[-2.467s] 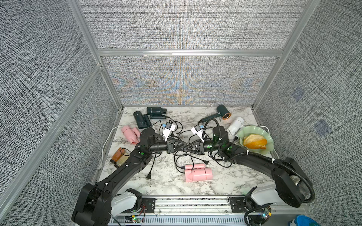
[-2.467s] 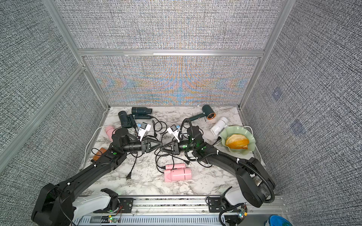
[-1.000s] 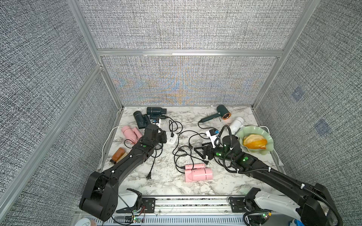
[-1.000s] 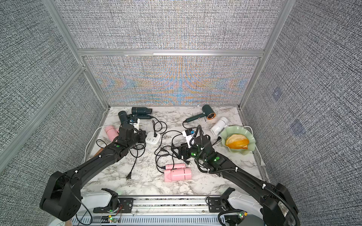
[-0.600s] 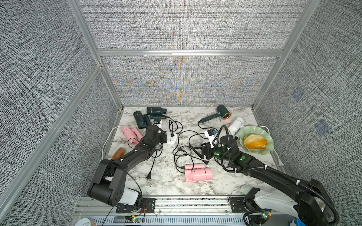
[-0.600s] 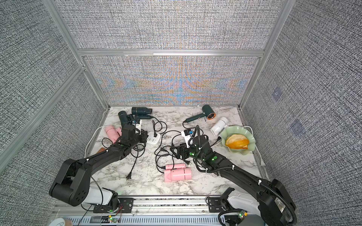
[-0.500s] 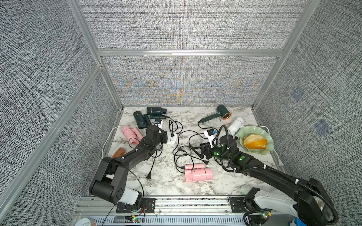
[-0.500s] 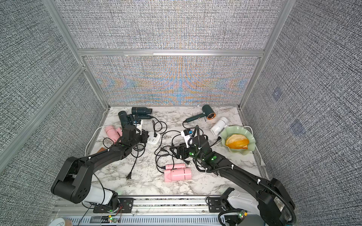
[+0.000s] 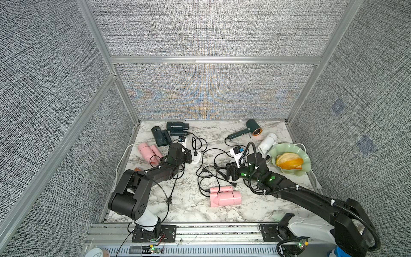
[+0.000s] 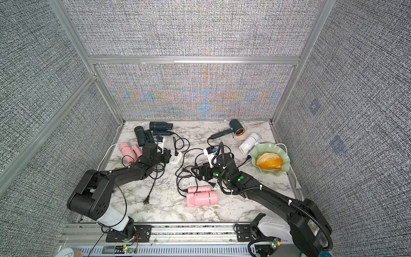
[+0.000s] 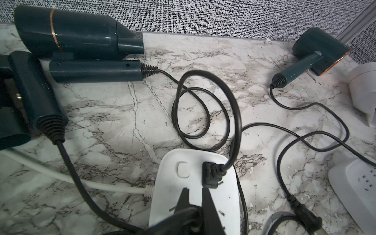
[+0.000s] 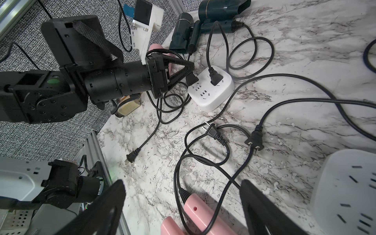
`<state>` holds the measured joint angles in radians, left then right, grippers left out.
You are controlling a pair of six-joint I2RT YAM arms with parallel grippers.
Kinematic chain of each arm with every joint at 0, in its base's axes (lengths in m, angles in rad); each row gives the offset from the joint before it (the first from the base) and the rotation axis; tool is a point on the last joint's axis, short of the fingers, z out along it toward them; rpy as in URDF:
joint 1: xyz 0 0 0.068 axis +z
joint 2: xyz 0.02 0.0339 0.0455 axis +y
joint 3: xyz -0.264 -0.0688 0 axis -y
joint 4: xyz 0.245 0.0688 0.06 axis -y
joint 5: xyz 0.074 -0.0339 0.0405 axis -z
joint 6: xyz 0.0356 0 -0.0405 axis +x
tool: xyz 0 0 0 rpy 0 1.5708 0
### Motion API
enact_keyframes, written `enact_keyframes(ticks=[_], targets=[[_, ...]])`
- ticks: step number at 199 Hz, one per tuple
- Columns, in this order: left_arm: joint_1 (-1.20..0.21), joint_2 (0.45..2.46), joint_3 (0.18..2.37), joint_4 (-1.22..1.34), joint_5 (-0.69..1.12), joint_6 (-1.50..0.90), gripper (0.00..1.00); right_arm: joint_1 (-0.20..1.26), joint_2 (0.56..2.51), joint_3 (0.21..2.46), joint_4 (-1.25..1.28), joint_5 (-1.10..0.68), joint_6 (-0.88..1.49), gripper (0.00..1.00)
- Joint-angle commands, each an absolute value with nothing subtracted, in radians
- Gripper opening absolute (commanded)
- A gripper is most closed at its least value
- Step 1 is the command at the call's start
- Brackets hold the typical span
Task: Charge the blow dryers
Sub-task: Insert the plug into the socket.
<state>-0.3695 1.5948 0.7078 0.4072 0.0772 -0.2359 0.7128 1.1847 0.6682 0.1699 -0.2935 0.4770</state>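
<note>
Marble table [image 9: 189, 208], blow dryers [image 9: 225, 198], power strips [image 9: 196, 159]

Amber bottle [image 12: 130, 105] mostly hidden behind left arm [image 12: 114, 81].

Power strip [image 9: 198, 160] left of bowl [image 9: 273, 155]; dryer [image 9: 225, 198] before both (nearer front edge)

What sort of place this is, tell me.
Probably a robot test cell: grey fabric panels in an aluminium frame box in a marble-look tabletop, with two robot arms mounted on a front rail.
</note>
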Motion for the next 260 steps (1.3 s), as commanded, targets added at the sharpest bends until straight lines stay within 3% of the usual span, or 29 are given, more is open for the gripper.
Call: enact_keyframes(ticks=[1, 260], targets=[[-0.367, 1.606, 0.703, 0.456, 0.072, -0.231, 0.05, 0.713, 1.188, 0.675, 0.194, -0.294, 0.483, 0.9], [-0.369, 1.645, 0.661, 0.507, 0.054, -0.248, 0.07, 0.721, 1.206, 0.686, 0.186, -0.301, 0.471, 0.9]])
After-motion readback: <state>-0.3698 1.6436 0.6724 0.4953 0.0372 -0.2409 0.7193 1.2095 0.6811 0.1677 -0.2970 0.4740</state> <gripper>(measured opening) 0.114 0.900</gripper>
